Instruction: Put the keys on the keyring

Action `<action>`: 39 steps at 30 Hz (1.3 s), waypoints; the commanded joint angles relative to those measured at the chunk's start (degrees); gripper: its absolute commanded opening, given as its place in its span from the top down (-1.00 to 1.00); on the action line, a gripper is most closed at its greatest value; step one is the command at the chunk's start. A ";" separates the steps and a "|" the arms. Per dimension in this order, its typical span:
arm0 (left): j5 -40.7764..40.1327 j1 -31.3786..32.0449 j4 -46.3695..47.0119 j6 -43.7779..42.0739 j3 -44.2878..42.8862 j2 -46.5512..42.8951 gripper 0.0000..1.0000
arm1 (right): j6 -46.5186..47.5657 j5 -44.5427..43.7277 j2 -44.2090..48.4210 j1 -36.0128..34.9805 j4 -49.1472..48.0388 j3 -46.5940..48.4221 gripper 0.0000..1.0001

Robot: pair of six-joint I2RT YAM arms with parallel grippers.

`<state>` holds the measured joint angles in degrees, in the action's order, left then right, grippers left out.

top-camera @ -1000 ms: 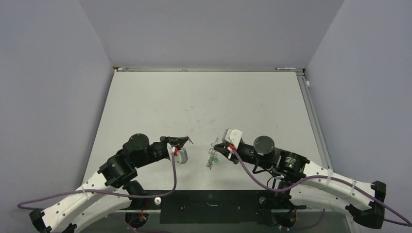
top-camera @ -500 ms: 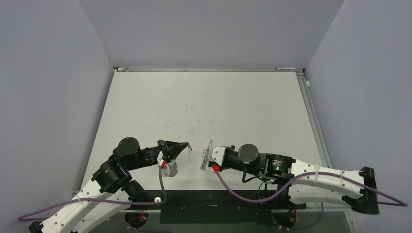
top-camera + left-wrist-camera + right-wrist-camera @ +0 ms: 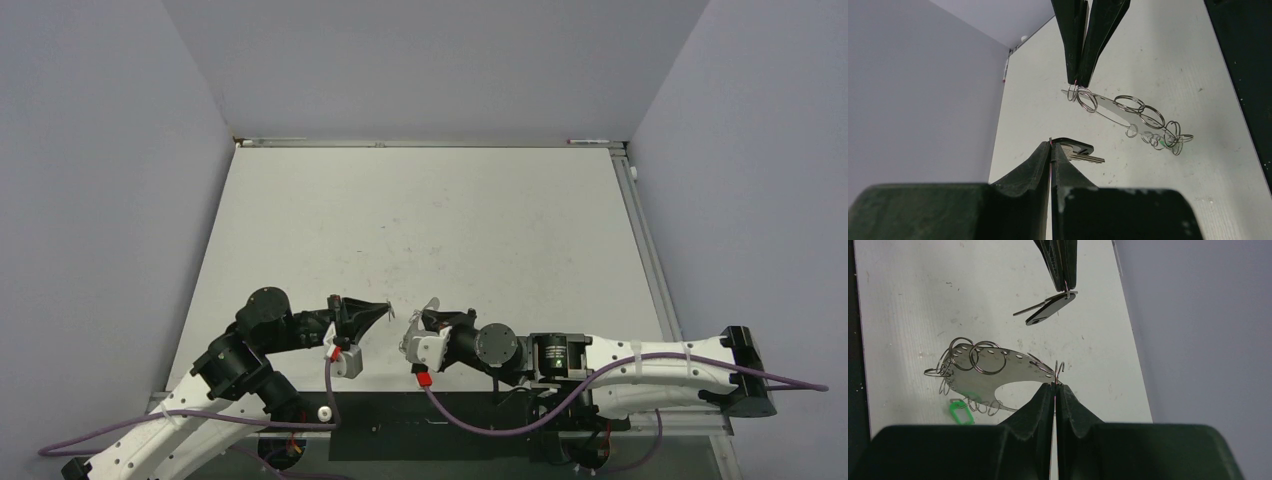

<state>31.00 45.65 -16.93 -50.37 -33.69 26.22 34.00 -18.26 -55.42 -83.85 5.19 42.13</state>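
Presently, the left gripper (image 3: 1050,145) has its two fingers pressed together on a small key (image 3: 1077,149), pinching it by the small wire ring through the black plastic head so that the short silver blade juts out sideways past the fingertips; the right wrist view shows the same grip from the other side, the key hanging at a slant from the dark finger ends. Opposite it, the right gripper (image 3: 1055,385) is likewise closed, its fingers clamped on a small wire loop at one end of the keyring (image 3: 998,372); the keyring reads as a curved flat silver strip with a row of holes, several thin wire rings (image 3: 973,357) strung through and around it, and a bright green tag (image 3: 960,410) at the end farthest from the pinch. The two grippers point at one another with their tips near but apart; the key sits just beside the held end of the keyring without touching it, and is not threaded on any of the keyring's rings. Both things are held near the front edge of the pale grey table (image 3: 450,220), between the two arms; the far end of the keyring does not rest on the surface.
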 commanded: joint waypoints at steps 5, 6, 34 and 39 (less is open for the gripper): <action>3.37 -0.21 0.23 -3.34 -0.03 0.47 1.00 | -0.11 1.29 -0.98 -0.89 1.30 3.78 0.90; 3.68 -0.21 0.17 -3.69 0.13 0.53 1.00 | -0.54 2.85 -0.70 -0.88 2.21 4.17 0.90; 4.57 2.31 -2.43 -12.54 2.64 2.57 1.00 | -4.20 32.60 -6.73 10.09 12.23 11.94 0.90; 3.52 4.50 -4.05 -15.10 2.84 2.86 1.00 | -3.77 33.73 -8.65 9.94 13.41 13.20 0.90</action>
<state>34.65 48.47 -19.68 -62.35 -31.09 28.88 29.52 12.75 -63.37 -73.91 20.58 51.64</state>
